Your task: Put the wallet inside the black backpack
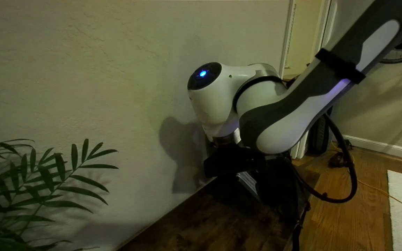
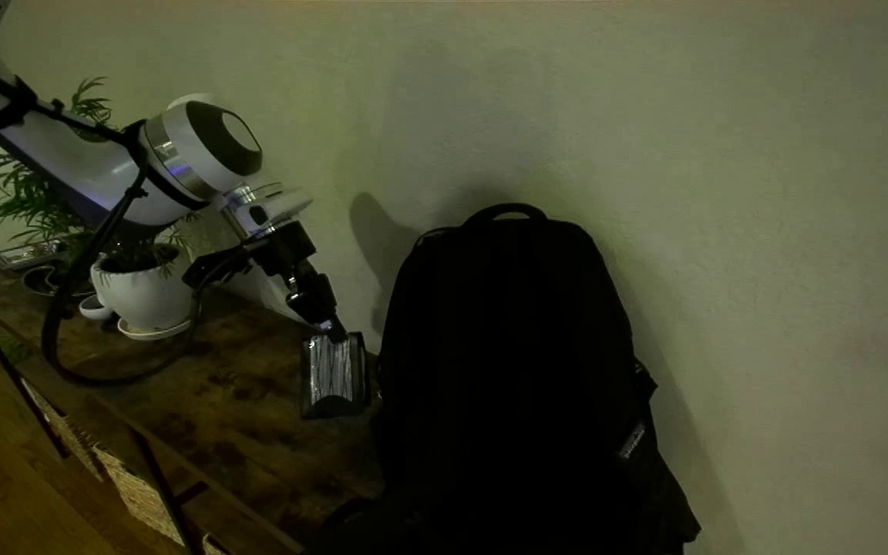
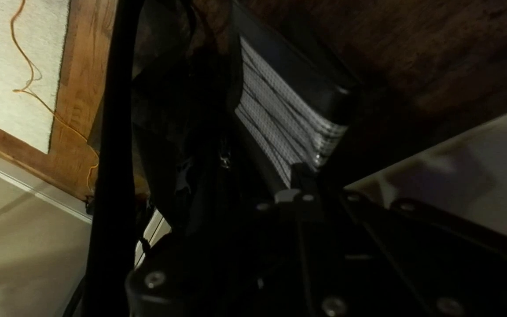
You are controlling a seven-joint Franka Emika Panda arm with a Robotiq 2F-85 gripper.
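The wallet (image 2: 334, 374) is small, flat and dark, with a pale grey striped patch on one face. In an exterior view it hangs upright from my gripper (image 2: 335, 333), whose fingertips are shut on its top edge. The wallet (image 3: 275, 105) stretches away from the fingertips (image 3: 304, 178) in the wrist view, where one finger lies at the near end of the patch. Part of it (image 1: 248, 183) also shows below the dark gripper in an exterior view. The black backpack (image 2: 521, 370) stands upright right beside the wallet in that picture. Its opening cannot be made out in the dark fabric.
A brown wooden table (image 2: 236, 393) runs along the wall (image 2: 783, 231). A plant in a white pot (image 2: 147, 297) stands behind the arm. Palm leaves (image 1: 47, 188) show at lower left. A black cable (image 1: 349, 181) loops below the arm.
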